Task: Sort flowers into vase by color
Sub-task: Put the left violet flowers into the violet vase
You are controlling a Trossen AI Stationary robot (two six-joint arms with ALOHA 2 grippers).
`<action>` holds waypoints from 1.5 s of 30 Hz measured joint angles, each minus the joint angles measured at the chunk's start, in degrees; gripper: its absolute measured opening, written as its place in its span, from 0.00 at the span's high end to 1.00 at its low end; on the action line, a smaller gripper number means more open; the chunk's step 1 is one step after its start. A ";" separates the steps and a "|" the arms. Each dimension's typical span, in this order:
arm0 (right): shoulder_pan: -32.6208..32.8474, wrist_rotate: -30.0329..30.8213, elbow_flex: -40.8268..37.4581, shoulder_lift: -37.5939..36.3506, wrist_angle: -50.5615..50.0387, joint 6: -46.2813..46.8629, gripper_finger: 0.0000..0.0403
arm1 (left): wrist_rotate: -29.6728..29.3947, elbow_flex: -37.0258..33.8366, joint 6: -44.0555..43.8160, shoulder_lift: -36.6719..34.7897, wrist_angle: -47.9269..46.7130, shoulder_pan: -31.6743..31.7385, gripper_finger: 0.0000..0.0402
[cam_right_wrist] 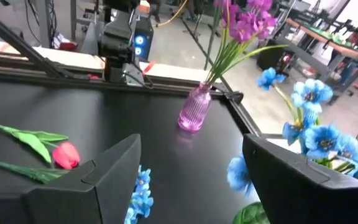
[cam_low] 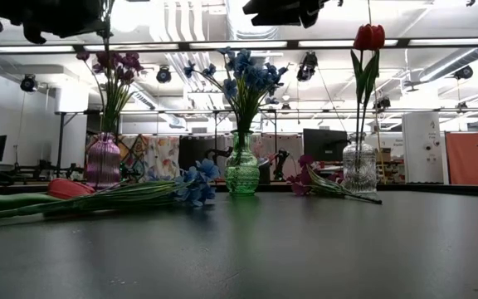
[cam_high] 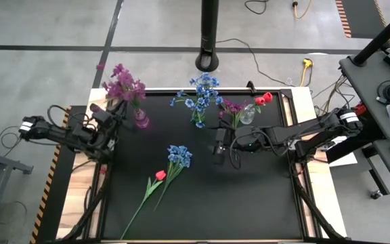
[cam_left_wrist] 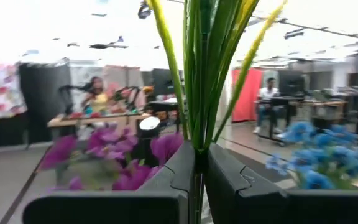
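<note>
Clamped on purple stems over the pink vase, left gripper could tip it (top-heavy); right gripper hangs wide above the table

We see ribbed glossy glass on the pink vase; the bench top looks matt black.

My overhead camera looks straight down on the whole tabletop and both arms, while my low one sits at tabletop height, facing level across it into the room. Each wrist camera rides close behind its own tool; the left stares at green stems, the right across to the purple vase, which the overhead and low views share.
</note>
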 joint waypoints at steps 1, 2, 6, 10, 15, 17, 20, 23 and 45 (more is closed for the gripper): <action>-0.02 -0.01 0.00 0.00 0.20 -0.13 0.32 | -0.48 -0.06 -0.48 0.04 0.08 0.72 0.98; -0.02 0.02 0.00 0.00 0.20 -0.17 0.32 | -0.73 -0.15 -0.80 0.12 0.17 1.34 0.98; -0.29 0.01 0.00 0.02 0.15 -0.34 0.32 | -0.75 -0.28 0.09 0.57 -0.06 3.40 0.98; -0.71 0.04 0.00 0.04 0.13 -0.32 0.32 | -1.03 -0.28 -1.50 0.70 0.09 5.12 0.98; -0.89 0.04 0.00 0.05 0.06 -0.29 0.32 | -2.35 -0.56 -5.95 1.41 -1.71 5.85 0.98; -0.89 0.02 0.00 0.07 -0.15 0.08 0.32 | -4.81 -0.60 -5.93 1.83 -2.35 5.86 0.98; -0.89 0.02 -0.02 0.09 -0.37 0.12 0.32 | -5.81 -0.62 -5.66 2.12 -3.11 5.91 0.98; -0.91 0.02 -0.04 0.09 -0.37 0.12 0.32 | -5.39 -0.62 -5.95 2.41 -3.13 5.94 0.98; -0.89 0.04 -0.26 0.09 -0.35 0.01 0.32 | -3.18 -2.18 -10.07 5.93 -3.36 10.67 0.98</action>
